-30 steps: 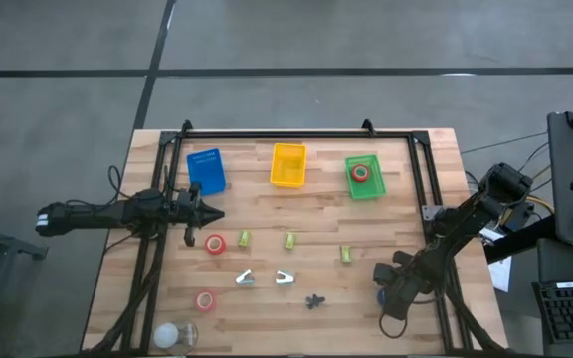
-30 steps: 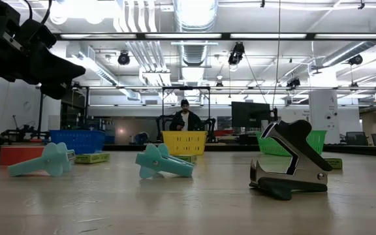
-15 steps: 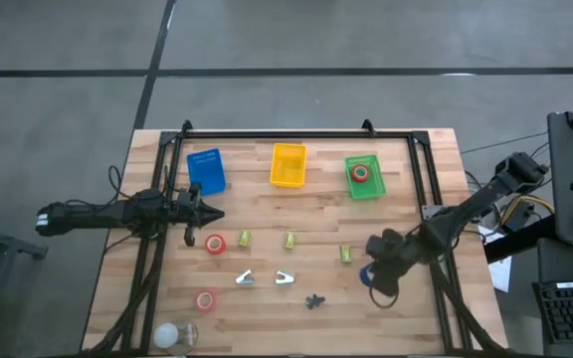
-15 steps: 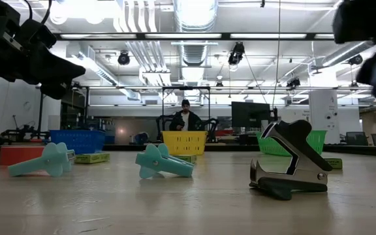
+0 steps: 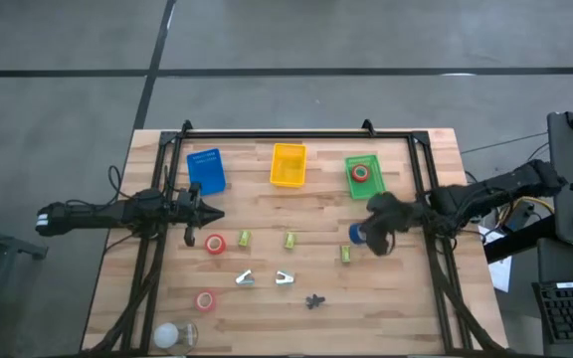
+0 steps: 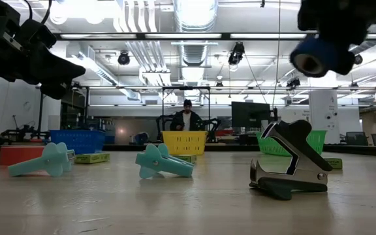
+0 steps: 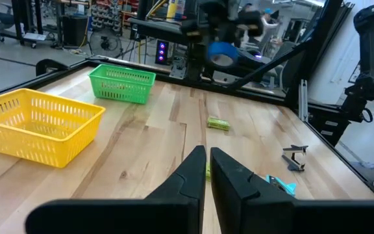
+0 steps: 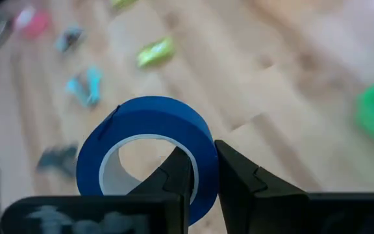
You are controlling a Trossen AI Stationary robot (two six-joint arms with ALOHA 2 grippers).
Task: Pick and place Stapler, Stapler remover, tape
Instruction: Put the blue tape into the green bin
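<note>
A blue tape roll [image 5: 358,235] [image 6: 311,60] [image 8: 147,151] hangs in the air in my right gripper [image 5: 368,233], which is shut on it, on the near side of the green basket [image 5: 363,176]. That basket holds a red tape roll [image 5: 361,173]. My left gripper [image 5: 213,213] [image 7: 208,170] hovers shut by the blue basket [image 5: 206,171]. A black staple remover [image 5: 313,300] [image 6: 291,166] and two teal staple removers [image 5: 245,279] [image 5: 285,278] lie on the table. My right gripper pinches the wall of the blue tape roll [image 8: 199,161], with one finger [image 8: 176,174] inside the hole and the other finger [image 8: 240,179] outside. The roll is lifted clear of the table, with its hole facing sideways.
A yellow basket [image 5: 287,164] stands between the blue and green ones at the far edge. Two more red tape rolls [image 5: 215,243] [image 5: 205,300] and small green staplers [image 5: 244,239] [image 5: 289,240] [image 5: 346,254] lie mid-table. A black frame rail [image 5: 428,189] runs along the right side.
My right gripper has carried the blue tape up and away from the table's near right part toward the far edge and the green basket, its arm swinging round. In the low view the roll has come in from the upper right, high above the black staple remover.
</note>
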